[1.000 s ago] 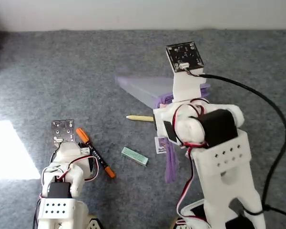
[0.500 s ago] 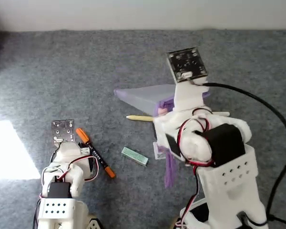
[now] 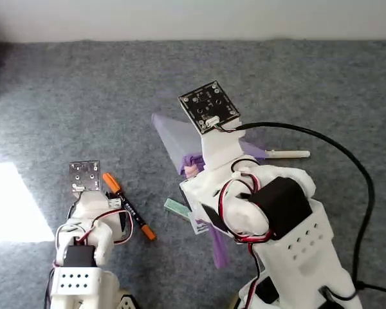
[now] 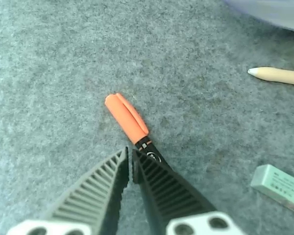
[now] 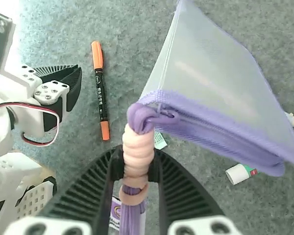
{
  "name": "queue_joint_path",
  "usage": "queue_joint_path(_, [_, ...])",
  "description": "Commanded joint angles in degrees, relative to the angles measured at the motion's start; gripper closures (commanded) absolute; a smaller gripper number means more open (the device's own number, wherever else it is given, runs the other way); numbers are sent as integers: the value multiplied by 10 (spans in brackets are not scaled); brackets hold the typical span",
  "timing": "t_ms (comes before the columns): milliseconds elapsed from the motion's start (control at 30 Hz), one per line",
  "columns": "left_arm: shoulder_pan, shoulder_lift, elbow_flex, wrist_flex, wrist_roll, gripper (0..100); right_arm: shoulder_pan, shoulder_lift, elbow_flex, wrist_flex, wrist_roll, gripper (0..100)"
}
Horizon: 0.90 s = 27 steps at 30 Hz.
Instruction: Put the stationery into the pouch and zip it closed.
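1. The pouch, pale lilac and see-through with a purple trimmed edge, hangs tilted from its strap above the middle of the table. I cannot tell whether any part of it touches the grey felt surface.
2. The strap is a pink and purple loop knotted at one corner of the pouch. My right gripper has its fingers clenched on that loop, just below the knot.
3. I cannot tell from here whether the zip is open.
4. The green eraser lies flat on the table, near the low end of the strap and partly under the right arm in the high view.
5. A cream pencil lies on the table between the eraser and the pouch.
6. A white pen lies on the table on the far side of the right arm from the left arm, with its near end at the pouch's edge in view.
7. A short white item with a green and red mark lies on the table below the pouch's purple edge.
8. The orange marker lies flat, with its black barrel running under the tips of my left gripper.
9. The left fingers are pressed together with nothing between them, low over the table just at the marker.
10. The left arm sits well apart from the pouch.
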Motion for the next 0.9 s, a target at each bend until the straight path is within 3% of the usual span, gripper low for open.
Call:
queue_joint_path(0, [5, -7, -122, 54, -4, 966, -3, -35, -5, 15, 11, 991])
queue_joint_path(167, [5, -6, -262, 125, 82, 753, -2, -47, -4, 13, 72, 991])
queue_joint_path(267, [26, -4, -320, 178, 98, 639, 0, -48, -4, -14, 83, 991])
queue_joint_path(400, [95, -6, -393, 246, 134, 640, -1, -43, -2, -30, 95, 991])
queue_joint_path(567, [178, -6, -468, 276, 176, 640, 0, -43, -2, -37, 111, 991])
queue_joint_path(867, [208, -4, -489, 284, 182, 640, 0, -47, 19, -38, 111, 991])
